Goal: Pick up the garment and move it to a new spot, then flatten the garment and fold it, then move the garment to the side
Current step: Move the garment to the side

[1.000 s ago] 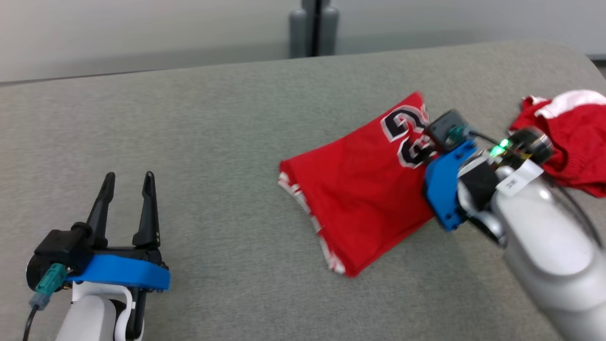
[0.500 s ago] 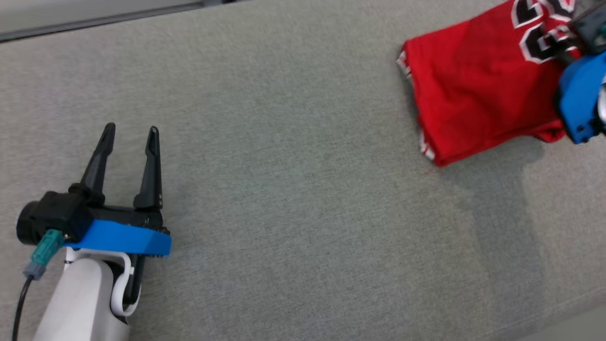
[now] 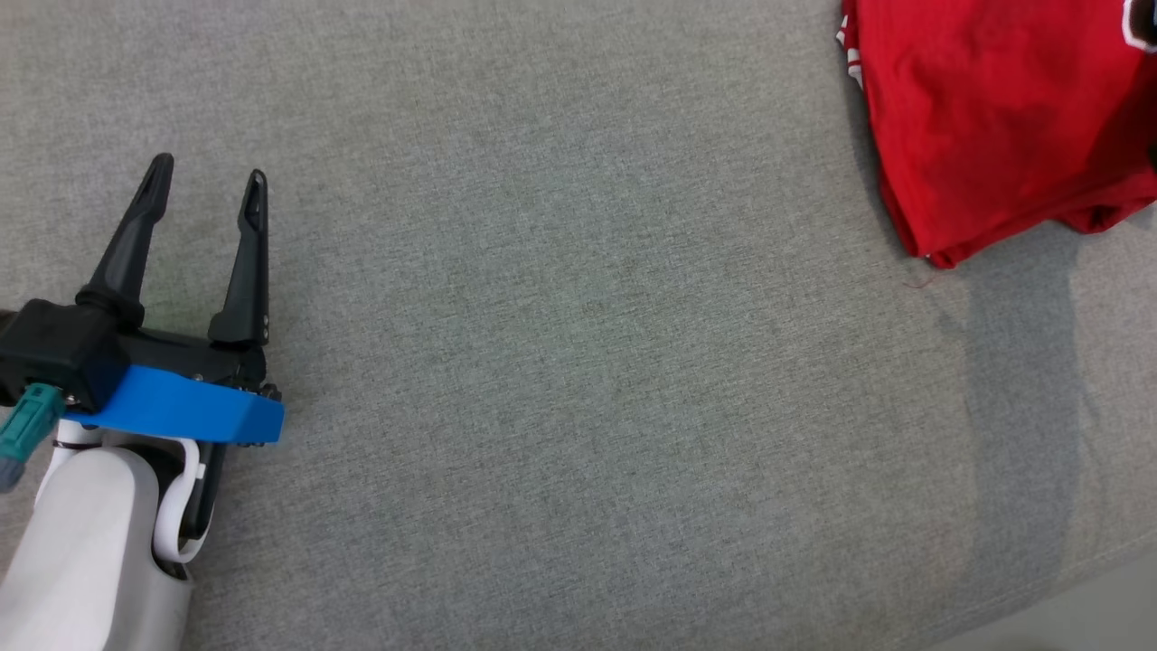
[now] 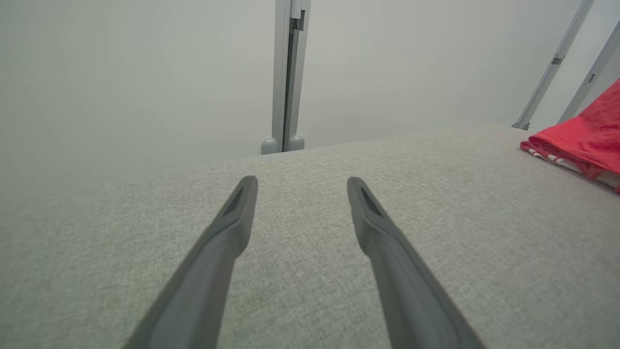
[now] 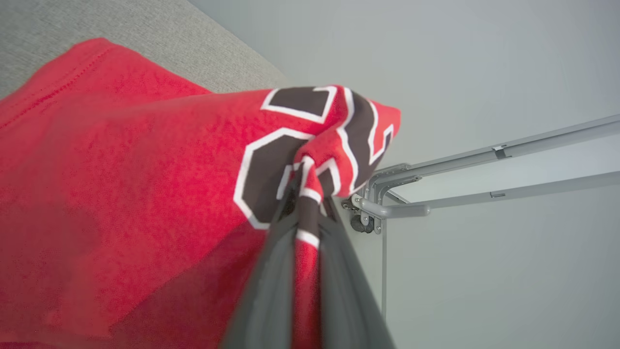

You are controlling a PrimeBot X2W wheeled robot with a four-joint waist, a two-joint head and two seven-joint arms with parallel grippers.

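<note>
right claw point(image 5: 310, 196) clenched on the jersey point(image 5: 145, 169), left claw point(image 3: 209, 170) released and empty.
i see my right claw pinching a bunch of red cloth right at the black-and-white number. in the head view the jersey sits at the top right of the grey worktop point(image 3: 578, 380), and its folded edge looks to rest on the surface. my left claw is at the lower left, fingers spread, well apart from the cloth.

Garment point(image 3: 994, 117) half out of view (top right)
</note>
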